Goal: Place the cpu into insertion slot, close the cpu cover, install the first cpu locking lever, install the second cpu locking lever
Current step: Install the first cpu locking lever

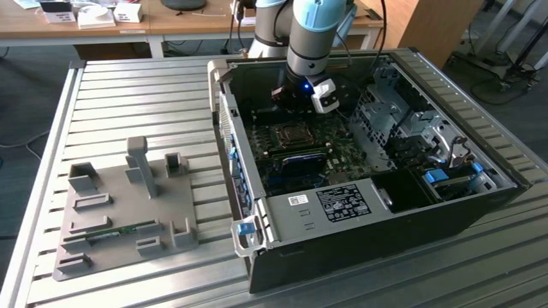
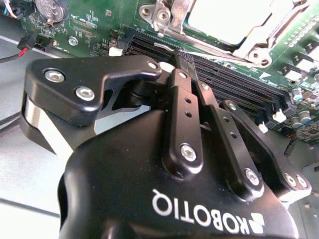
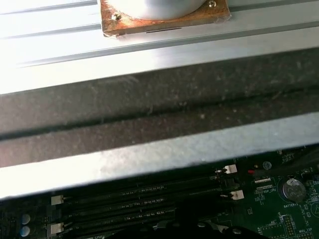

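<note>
The open computer case (image 1: 479, 212) lies on the slatted table, and my gripper (image 1: 301, 101) hangs inside it over the motherboard's far part, just beyond the insertion slot (image 1: 292, 135). In the second wrist view the cpu (image 2: 227, 17) shows as a bright silvery square seated in the socket. The cpu cover (image 2: 259, 44) lies flat around it as a metal frame. A metal lever end (image 2: 168, 15) sits at the socket's corner; whether it is latched I cannot tell. My gripper (image 2: 183, 59) is shut, its black fingers (image 2: 185, 112) pressed together with nothing seen between them, tips over the memory slots (image 2: 219, 79).
The case's walls (image 1: 230, 128), drive bays (image 1: 411, 122) and labelled metal box (image 1: 338, 204) hem in the board. A coin battery (image 2: 50, 7) and cables lie near the gripper. A grey fixture plate (image 1: 128, 212) holding a green memory stick (image 1: 111, 235) sits on the exterior view's left.
</note>
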Tool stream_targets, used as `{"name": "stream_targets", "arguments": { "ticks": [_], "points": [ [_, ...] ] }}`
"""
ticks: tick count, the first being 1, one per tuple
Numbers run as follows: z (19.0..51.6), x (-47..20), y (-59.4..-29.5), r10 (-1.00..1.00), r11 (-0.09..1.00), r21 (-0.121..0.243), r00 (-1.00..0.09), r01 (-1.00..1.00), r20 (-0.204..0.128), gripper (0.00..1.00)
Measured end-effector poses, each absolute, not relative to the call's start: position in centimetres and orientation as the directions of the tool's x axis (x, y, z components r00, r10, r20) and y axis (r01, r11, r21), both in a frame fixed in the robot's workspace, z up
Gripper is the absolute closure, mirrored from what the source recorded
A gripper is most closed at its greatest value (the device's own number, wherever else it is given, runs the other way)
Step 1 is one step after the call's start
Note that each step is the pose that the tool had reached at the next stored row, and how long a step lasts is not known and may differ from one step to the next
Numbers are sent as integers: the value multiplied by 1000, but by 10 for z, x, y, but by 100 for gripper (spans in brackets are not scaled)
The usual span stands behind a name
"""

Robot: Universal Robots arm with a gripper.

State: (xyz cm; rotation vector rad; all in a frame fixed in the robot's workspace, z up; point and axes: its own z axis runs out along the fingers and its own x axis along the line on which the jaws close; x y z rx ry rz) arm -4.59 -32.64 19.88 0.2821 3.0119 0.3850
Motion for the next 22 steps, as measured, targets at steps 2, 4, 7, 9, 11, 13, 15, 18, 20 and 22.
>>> {"name": "stream_targets", "arguments": {
  "ticks": [2,4,7,9,11,13,15,18,20,22],
  "points": [
    [199,-46,-326,194,951,257,-979,171,-67,89],
    [199,-46,-326,194,951,258,-979,171,-67,89],
    [199,-45,-326,194,951,258,-979,171,-67,89],
    [199,-45,-326,194,951,258,-979,171,-67,89],
    [199,-44,-326,194,951,258,-979,171,-67,89],
    [199,-44,-326,194,951,258,-979,171,-67,89],
    [199,-44,-326,194,951,258,-979,171,-67,89],
    [200,-44,-326,194,951,258,-979,171,-67,89],
    [200,-44,-326,194,951,258,-979,171,-67,89],
    [200,-44,-326,195,951,258,-978,172,-67,89]
  ]
}}
